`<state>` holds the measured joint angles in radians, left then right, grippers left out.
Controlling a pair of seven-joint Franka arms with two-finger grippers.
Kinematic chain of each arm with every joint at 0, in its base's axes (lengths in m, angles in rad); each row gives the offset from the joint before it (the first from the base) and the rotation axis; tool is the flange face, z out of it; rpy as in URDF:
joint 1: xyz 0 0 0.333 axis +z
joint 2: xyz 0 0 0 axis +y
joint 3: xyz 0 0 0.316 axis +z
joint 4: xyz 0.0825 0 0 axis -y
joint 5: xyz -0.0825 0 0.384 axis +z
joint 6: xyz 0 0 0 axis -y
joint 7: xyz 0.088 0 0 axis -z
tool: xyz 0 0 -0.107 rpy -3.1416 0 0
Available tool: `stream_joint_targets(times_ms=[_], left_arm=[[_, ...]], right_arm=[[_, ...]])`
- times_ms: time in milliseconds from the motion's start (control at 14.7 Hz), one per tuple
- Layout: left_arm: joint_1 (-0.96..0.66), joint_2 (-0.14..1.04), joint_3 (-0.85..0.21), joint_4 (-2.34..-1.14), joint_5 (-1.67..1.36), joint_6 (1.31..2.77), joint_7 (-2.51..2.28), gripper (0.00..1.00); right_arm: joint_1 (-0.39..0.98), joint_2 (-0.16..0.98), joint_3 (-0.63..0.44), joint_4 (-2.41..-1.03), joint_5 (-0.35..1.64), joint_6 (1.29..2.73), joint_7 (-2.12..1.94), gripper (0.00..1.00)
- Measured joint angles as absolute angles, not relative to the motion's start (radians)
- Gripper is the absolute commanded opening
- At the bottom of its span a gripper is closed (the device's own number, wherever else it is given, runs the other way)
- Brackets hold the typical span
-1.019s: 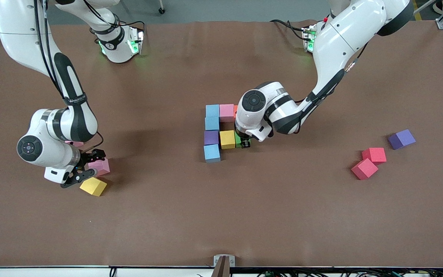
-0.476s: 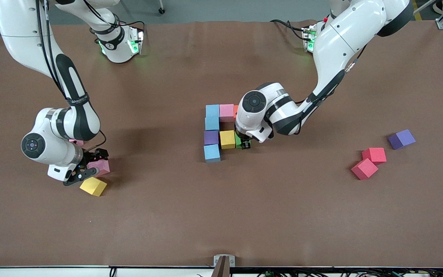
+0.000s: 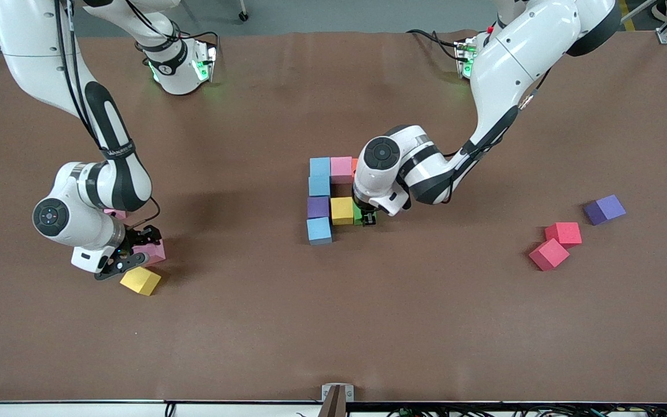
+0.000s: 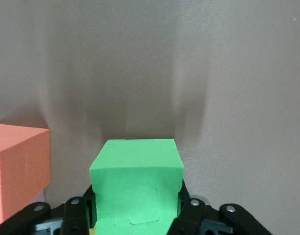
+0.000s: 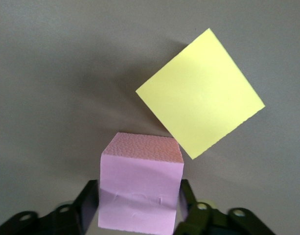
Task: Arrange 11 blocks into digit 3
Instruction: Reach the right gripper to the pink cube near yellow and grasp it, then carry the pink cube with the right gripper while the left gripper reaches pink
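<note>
The left tool (image 3: 369, 217), at the centre of the front view, grips a green block (image 4: 136, 188) set down beside the yellow block (image 3: 342, 209) of the half-built digit 3 (image 3: 330, 200). At the lower left, the right tool (image 3: 129, 252) has its fingers on both sides of a pink block (image 5: 141, 188), with a loose yellow one (image 3: 140, 281) touching it. Two red blocks (image 3: 556, 244) and a purple one (image 3: 604, 209) lie on the worktop (image 3: 333, 324) at the right.

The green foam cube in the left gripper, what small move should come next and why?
Probably open the left gripper and lift away. The green foam cube already sits beside the yellow foam cube in the figure's middle bar, with its fingers clamped on the green cube's sides.
</note>
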<state>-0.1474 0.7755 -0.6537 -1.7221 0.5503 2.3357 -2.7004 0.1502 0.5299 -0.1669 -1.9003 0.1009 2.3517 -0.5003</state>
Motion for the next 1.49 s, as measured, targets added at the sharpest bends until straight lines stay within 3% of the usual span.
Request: stream_joint_targets(times_ms=[68, 136, 272, 747, 1155, 1494], left_arm=[[-0.147, 0.778, -0.654, -1.72, 0.555, 2.336, -2.7, 0.72], [-0.147, 0.781, -0.653, -1.718, 0.557, 2.336, -2.7, 1.0], [-0.148, 0.784, -0.653, -1.715, 0.565, 2.336, -2.699, 1.0], [-0.153, 0.755, -0.654, -1.683, 0.579, 2.319, -2.688, 1.0], [-0.107, 0.577, -0.671, -1.637, 0.541, 2.078, -2.48, 1.0], [0.012, 0.548, -0.673, -1.545, 0.495, 1.948, -2.126, 1.0]], right_arm=[[0.15, 0.529, -0.167, -1.9, 0.101, 2.353, -0.5, 0.41], [0.15, 0.527, -0.167, -1.9, 0.101, 2.353, -0.5, 0.31], [0.15, 0.527, -0.167, -1.9, 0.101, 2.353, -0.507, 0.23], [0.155, 0.496, -0.157, -1.895, 0.101, 2.277, -0.53, 0.22], [0.197, 0.368, -0.15, -1.893, 0.105, 2.132, -0.471, 0.22], [0.343, 0.353, -0.143, -1.809, 0.108, 2.112, -0.201, 0.22]])
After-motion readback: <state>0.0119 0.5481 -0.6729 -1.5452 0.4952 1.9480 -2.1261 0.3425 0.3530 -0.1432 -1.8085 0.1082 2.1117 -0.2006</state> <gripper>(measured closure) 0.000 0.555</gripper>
